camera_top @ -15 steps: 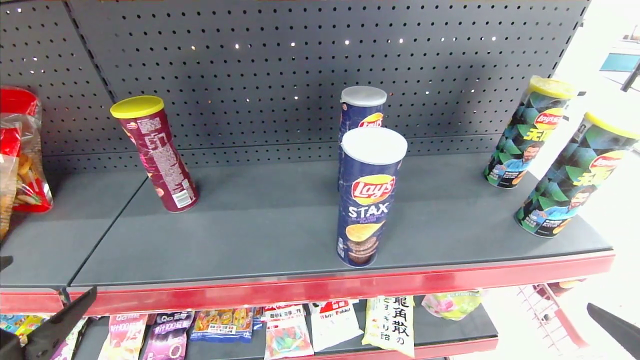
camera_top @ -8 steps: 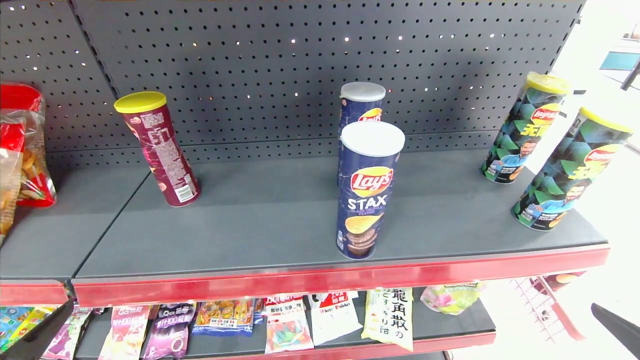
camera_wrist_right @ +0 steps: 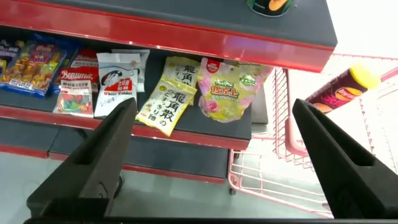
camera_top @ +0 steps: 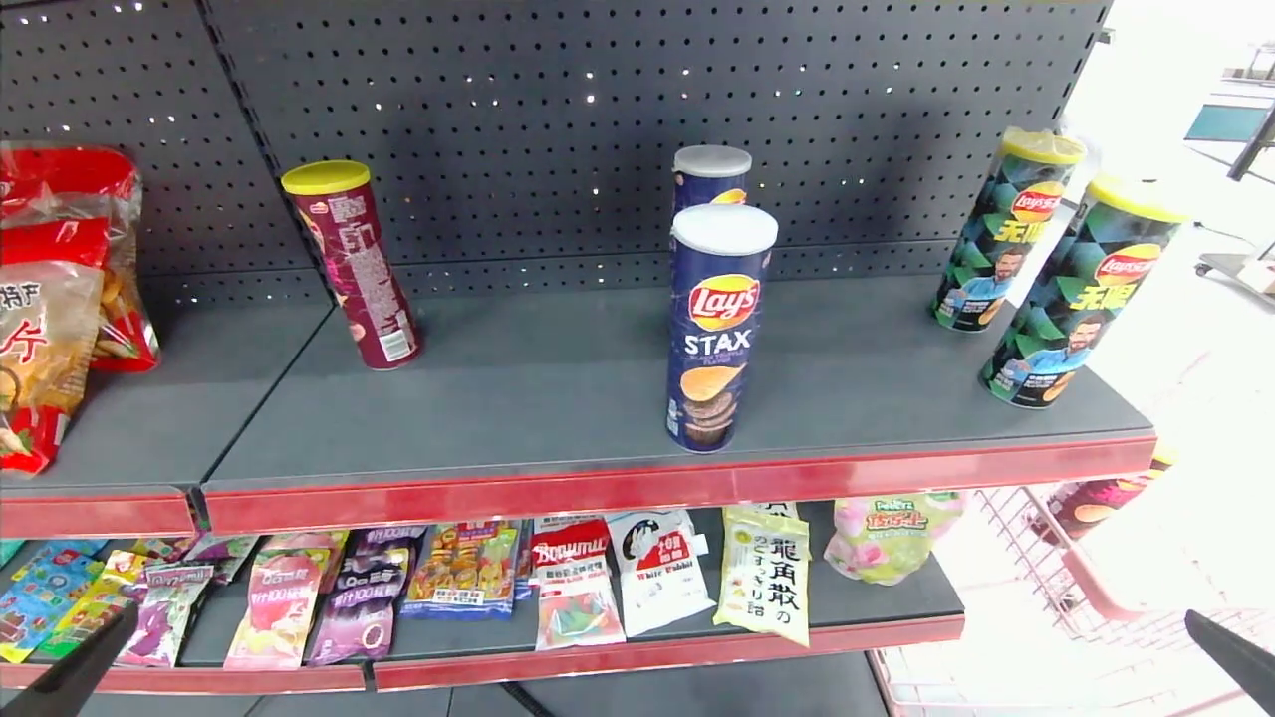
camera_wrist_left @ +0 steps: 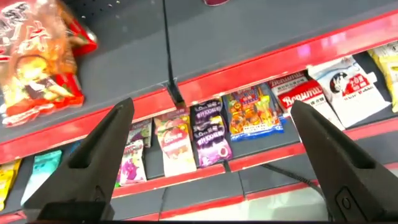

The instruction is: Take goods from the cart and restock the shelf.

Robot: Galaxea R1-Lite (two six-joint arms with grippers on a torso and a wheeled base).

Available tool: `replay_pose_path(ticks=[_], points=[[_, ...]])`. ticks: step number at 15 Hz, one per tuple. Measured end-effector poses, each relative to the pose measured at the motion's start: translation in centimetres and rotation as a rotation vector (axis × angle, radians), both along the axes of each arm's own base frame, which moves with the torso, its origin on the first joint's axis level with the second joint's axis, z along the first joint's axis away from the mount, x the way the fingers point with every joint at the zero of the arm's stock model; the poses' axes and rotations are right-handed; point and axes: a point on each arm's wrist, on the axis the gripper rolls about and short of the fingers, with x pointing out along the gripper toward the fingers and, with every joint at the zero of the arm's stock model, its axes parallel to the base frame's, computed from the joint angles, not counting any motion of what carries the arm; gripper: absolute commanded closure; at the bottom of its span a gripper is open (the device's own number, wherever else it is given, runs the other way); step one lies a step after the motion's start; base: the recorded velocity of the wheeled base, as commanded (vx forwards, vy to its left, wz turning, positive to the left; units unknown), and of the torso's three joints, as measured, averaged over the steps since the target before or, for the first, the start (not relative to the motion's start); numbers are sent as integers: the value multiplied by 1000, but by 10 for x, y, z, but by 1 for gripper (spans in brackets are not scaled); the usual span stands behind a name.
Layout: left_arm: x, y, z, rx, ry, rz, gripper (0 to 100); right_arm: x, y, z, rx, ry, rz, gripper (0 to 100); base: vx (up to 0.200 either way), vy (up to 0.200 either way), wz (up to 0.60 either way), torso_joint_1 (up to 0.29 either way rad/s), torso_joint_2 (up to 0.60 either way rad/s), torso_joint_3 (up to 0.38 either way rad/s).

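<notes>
Dark perforated panelling [camera_top: 518, 100] backs a grey upper shelf [camera_top: 558, 388] with a red front lip [camera_top: 677, 485]; both grippers hang low in front of it, below that lip, holding nothing. The left gripper [camera_wrist_left: 211, 106] has its fingers spread wide apart; ahead of it, between the fingertips, lie the candy packets [camera_wrist_left: 211, 134] of the lower shelf, and up and to its left sit bagged snacks [camera_top: 60, 279] on the upper shelf. The right gripper [camera_wrist_right: 214, 102] is likewise spread wide; a yellow-green sweet packet [camera_wrist_right: 166, 102] and a pale pink-and-green pouch [camera_wrist_right: 227, 93] lie ahead of it on the lower shelf.

The pink wire cart [camera_wrist_right: 292, 140] stands ahead of the right gripper, beside the end of the shelving; inside it lies a maroon chip can with a yellow lid [camera_wrist_right: 341, 90], well apart from the fingers, with the cart's wire wall between them.

Above both grippers, beyond the red lip, the stocked cans stand upright: a maroon yellow-lidded can [camera_top: 359, 269] up from the left gripper; a blue chip can [camera_top: 712, 329] near the front edge, covering most of a second blue can [camera_top: 709, 174] behind it; and two green-and-black yellow-lidded cans [camera_top: 1006, 229] [camera_top: 1081, 294] above the right gripper, one just behind the other, near the shelf's right end.
</notes>
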Motion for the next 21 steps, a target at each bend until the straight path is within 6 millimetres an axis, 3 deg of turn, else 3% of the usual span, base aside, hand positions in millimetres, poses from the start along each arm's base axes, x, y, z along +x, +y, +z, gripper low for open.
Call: replay_pose_path(ticks=[21], points=[[-2,1,-6,2,6,-4,0,0,0,-3,-10,13,11,0,0,-190,0,2,2,2]])
